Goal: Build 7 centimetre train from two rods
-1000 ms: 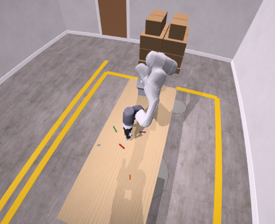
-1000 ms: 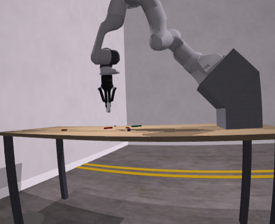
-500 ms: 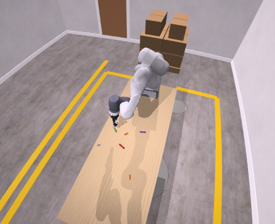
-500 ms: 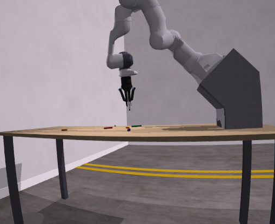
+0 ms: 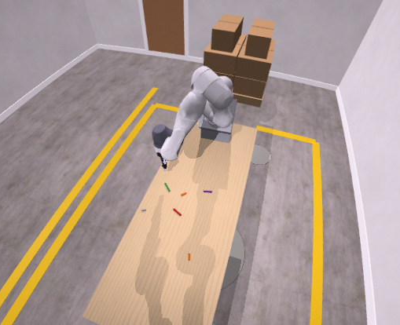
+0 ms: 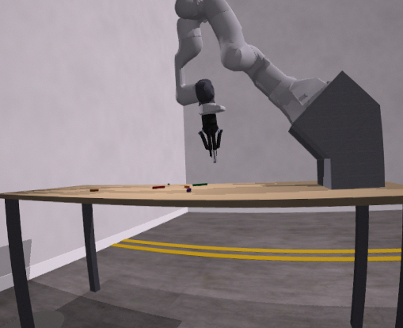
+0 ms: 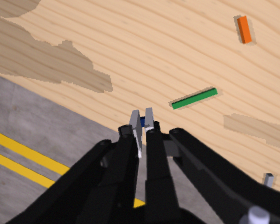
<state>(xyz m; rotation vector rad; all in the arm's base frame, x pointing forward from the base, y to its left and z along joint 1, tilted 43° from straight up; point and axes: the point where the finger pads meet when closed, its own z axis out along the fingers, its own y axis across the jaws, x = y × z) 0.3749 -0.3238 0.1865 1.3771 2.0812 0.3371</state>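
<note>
My gripper [image 5: 164, 168] [image 6: 214, 159] [image 7: 144, 119] is shut on a small blue rod [image 7: 143, 122], held high over the table's left edge in the top view. A purple rod [image 5: 207, 191] [image 6: 188, 190] lies flat toward the table's right side in that view, apart from the other rods. In the wrist view the blue rod shows as a short piece between the fingertips; its ends are partly hidden by them. No two rods on the table touch.
A green rod [image 5: 166, 187] [image 6: 199, 184] [image 7: 194, 98] lies nearest the gripper. An orange rod [image 5: 183, 194] [image 7: 244, 30], a red rod [image 5: 177, 212] [image 6: 158, 187] and a grey rod [image 5: 143, 210] [image 7: 268, 180] lie around it. Another orange rod [image 5: 188, 257] [image 6: 94, 190] lies far from the base.
</note>
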